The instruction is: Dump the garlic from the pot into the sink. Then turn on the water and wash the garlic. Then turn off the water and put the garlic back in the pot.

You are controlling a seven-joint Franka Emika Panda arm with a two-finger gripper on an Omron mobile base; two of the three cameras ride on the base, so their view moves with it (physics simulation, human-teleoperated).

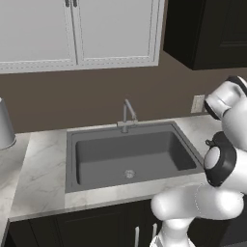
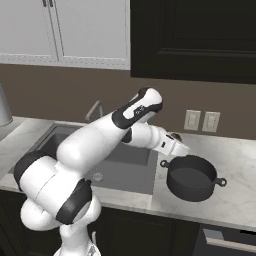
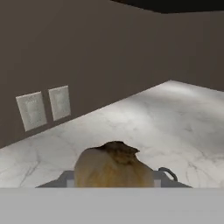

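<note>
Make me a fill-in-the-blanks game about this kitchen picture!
1. The black pot sits on the counter to the ____ of the sink.
2. The claw hangs just above the pot's ____.
3. In the hand view, the tan lump close up is the ____.
4. Behind the pot, the wall has ____ outlets.

Missing words: right; rim; garlic; two
</note>
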